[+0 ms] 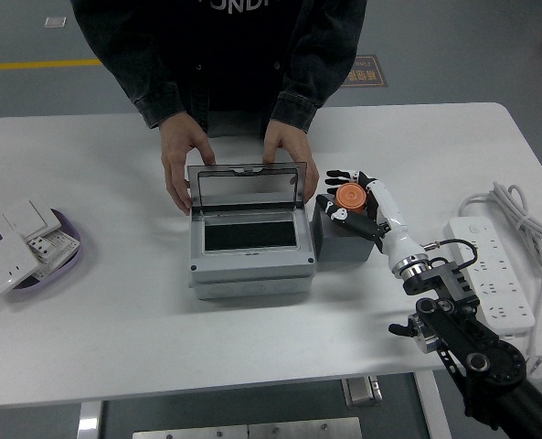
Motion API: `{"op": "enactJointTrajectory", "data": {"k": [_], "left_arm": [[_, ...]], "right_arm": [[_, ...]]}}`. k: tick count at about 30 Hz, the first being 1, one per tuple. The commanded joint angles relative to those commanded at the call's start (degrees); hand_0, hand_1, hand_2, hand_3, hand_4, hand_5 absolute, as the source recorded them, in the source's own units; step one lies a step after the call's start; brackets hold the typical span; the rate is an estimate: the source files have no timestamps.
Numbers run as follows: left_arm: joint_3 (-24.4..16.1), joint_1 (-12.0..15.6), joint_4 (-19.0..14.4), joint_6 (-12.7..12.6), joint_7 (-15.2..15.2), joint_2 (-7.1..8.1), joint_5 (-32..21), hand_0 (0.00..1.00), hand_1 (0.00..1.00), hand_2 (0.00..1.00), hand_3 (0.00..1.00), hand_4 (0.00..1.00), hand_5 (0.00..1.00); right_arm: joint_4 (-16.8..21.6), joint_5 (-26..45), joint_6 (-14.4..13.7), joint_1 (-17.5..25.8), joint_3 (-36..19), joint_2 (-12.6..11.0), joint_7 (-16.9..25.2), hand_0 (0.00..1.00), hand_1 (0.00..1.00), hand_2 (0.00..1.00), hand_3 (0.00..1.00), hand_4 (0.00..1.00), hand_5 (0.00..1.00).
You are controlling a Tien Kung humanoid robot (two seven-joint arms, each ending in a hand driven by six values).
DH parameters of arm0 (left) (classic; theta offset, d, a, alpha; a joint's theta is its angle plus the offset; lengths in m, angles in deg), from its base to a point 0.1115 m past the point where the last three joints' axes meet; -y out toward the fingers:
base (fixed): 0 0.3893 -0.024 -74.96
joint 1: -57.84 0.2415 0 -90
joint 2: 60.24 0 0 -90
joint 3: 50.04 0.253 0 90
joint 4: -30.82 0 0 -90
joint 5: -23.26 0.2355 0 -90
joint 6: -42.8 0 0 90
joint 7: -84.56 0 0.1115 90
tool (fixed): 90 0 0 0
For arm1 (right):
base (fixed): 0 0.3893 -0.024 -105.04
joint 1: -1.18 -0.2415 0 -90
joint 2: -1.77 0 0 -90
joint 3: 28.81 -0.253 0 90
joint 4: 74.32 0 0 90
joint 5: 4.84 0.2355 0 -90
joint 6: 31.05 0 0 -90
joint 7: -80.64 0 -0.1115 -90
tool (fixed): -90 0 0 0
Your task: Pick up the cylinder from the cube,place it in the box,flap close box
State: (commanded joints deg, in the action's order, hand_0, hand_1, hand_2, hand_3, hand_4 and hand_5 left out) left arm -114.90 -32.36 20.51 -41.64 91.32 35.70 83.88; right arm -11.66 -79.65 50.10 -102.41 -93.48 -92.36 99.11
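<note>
An orange cylinder (349,197) is held in my right hand (345,195) just above the dark grey cube (345,240). The hand's fingers are curled around it. The grey box (250,246) stands left of the cube with its clear flap lid (247,187) raised upright. A person at the far side holds the lid with both hands, the right hand (184,165) at the lid's left corner and the left hand at its right edge. My left arm is out of view.
A purple dish (67,249) with white switch plates (19,247) lies at the left edge. A white power strip (494,285) and coiled cable (520,216) lie at the right, beside my right arm.
</note>
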Motion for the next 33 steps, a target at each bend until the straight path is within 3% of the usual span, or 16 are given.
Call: {"op": "enactJointTrajectory", "data": {"k": [4, 5, 10, 11, 16, 17, 23, 24, 29, 30, 33], "left_arm": [[-0.05, -0.03, 0.00, 0.01, 0.01, 0.01, 0.08, 0.638, 0.664, 0.574, 0.638, 0.725, 0.272], [-0.04, -0.06, 0.00, 0.01, 0.00, 0.01, 0.09, 0.638, 0.664, 0.574, 0.638, 0.724, 0.269], [0.02, -0.13, 0.00, 0.02, -0.03, 0.03, 0.10, 0.638, 0.664, 0.574, 0.638, 0.724, 0.269], [0.06, -0.13, 0.00, 0.03, -0.05, 0.03, 0.07, 0.639, 0.664, 0.573, 0.637, 0.724, 0.267], [0.04, -0.14, 0.00, 0.04, -0.06, 0.05, 0.11, 0.639, 0.664, 0.573, 0.637, 0.724, 0.267], [0.02, -0.15, 0.00, 0.04, -0.07, 0.05, 0.12, 0.639, 0.664, 0.574, 0.637, 0.726, 0.264], [-0.12, -0.21, 0.00, 0.05, -0.10, 0.03, 0.13, 0.639, 0.664, 0.574, 0.637, 0.726, 0.264], [-0.11, -0.23, 0.00, 0.05, -0.12, 0.02, 0.10, 0.639, 0.664, 0.574, 0.637, 0.725, 0.262], [-0.31, -0.27, 0.00, 0.03, -0.15, 0.02, 0.11, 0.639, 0.664, 0.574, 0.637, 0.725, 0.262], [-0.37, -0.25, 0.00, 0.03, -0.13, 0.02, 0.14, 0.639, 0.664, 0.575, 0.638, 0.726, 0.262], [-0.58, -0.18, 0.00, 0.03, -0.05, -0.01, 0.27, 0.639, 0.664, 0.575, 0.638, 0.726, 0.262]], "right_arm": [[0.16, -0.33, -0.64, 0.05, 0.16, -0.02, -0.21, 0.739, 0.678, 0.682, 0.701, 0.762, 0.189], [0.20, -0.33, -0.81, 0.05, 0.20, -0.01, -0.26, 0.735, 0.676, 0.673, 0.697, 0.628, 0.085], [0.39, -0.01, -1.25, 0.06, 0.41, 0.03, -0.57, 0.735, 0.676, 0.673, 0.697, 0.628, 0.085], [0.45, 0.04, -1.33, 0.08, 0.45, 0.03, -0.71, 0.740, 0.667, 0.623, 0.667, 0.240, 0.002], [0.62, 0.71, -1.46, 0.11, 0.63, 0.09, -1.08, 0.740, 0.667, 0.623, 0.667, 0.240, 0.002], [0.64, 0.90, -1.48, 0.12, 0.67, 0.11, -1.14, 0.589, 0.556, 0.533, 0.558, 0.097, 0.002], [0.86, 1.93, -1.86, 0.19, 0.97, 0.22, -1.08, 0.589, 0.556, 0.533, 0.558, 0.097, 0.002], [0.90, 2.15, -1.98, 0.20, 1.00, 0.25, -0.97, 0.472, 0.461, 0.476, 0.430, 0.045, 0.002], [1.13, 3.60, -2.84, 0.19, 1.13, 0.39, 0.11, 0.472, 0.461, 0.476, 0.430, 0.045, 0.002], [1.25, 3.89, -3.06, 0.17, 1.11, 0.42, 0.43, 0.359, 0.313, 0.347, 0.265, 0.002, 0.002], [1.94, 4.40, -3.86, 0.07, 0.83, 0.46, 1.33, 0.359, 0.313, 0.347, 0.265, 0.002, 0.002]]}}
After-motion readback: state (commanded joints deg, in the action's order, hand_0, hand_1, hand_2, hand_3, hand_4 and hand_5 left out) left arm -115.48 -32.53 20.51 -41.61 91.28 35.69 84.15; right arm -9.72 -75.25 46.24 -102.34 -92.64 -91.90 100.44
